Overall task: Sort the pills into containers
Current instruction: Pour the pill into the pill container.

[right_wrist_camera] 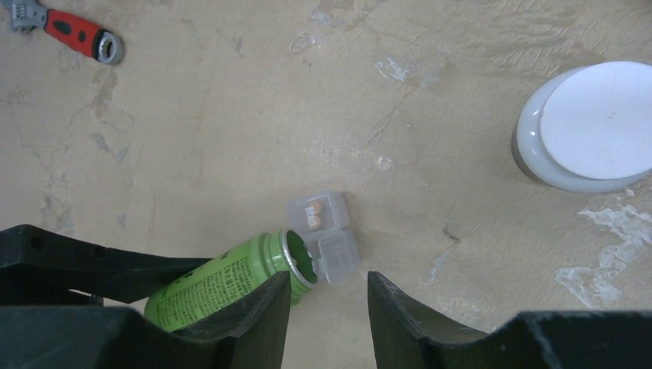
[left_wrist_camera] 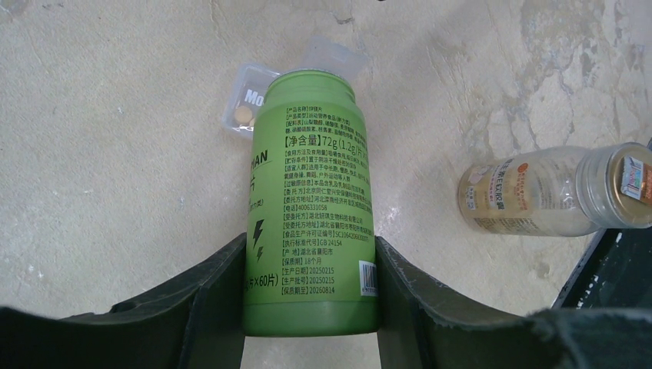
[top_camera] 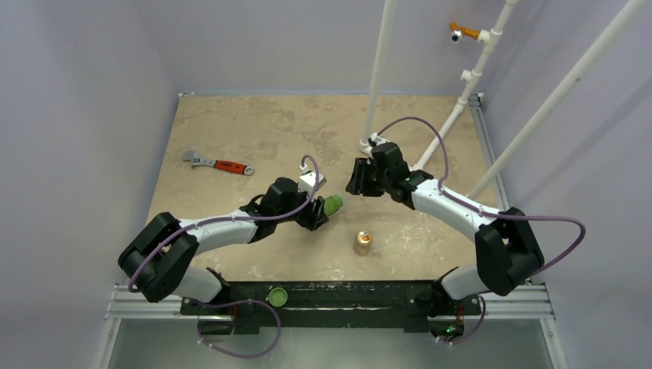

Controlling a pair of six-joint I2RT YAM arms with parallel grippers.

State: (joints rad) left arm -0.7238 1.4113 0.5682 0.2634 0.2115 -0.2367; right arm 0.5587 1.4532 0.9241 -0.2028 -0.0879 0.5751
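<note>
left gripper (left_wrist_camera: 307, 250) clamped on green bottle (left_wrist_camera: 311, 169), jaws about half spread, bottle tipped, uncapped mouth at the clear case (right_wrist_camera: 336, 219), right gripper (right_wrist_camera: 328, 286) roughly half open, gripping nothing, just beside the case, two pills (right_wrist_camera: 311, 208) in its open compartment

In the left wrist view the green bottle (left_wrist_camera: 311, 207) covers much of the clear case (left_wrist_camera: 241, 91) (only "Mo" of its lettering shows). The right wrist view's edges crop the white-capped bottle (right_wrist_camera: 588, 127) and the wrench (right_wrist_camera: 73, 32).
</note>
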